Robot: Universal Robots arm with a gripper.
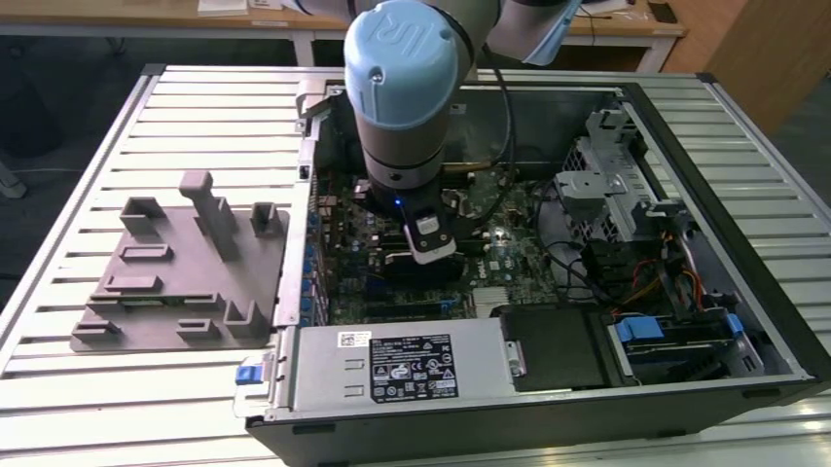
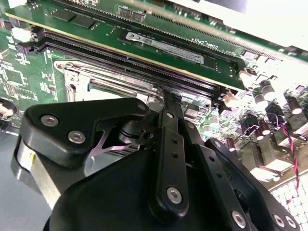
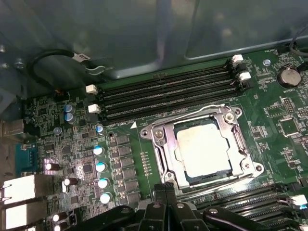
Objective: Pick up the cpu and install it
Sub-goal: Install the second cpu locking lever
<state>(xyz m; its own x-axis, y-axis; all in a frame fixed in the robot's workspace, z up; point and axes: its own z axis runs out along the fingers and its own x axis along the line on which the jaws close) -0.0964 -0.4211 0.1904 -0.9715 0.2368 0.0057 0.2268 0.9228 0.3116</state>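
Your cpu [image 3: 204, 148] sits flat inside the socket frame [image 3: 161, 144], silver top pale and smudged, square to the frame on all sides. Keep the gripper [image 3: 166, 190] slightly tilted just beside the frame; its fingers [image 2: 172, 125] look pressed together, holding nothing.

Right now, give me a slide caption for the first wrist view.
The cpu sits in its metal socket frame on the motherboard, with the claw poised at the socket's edge.
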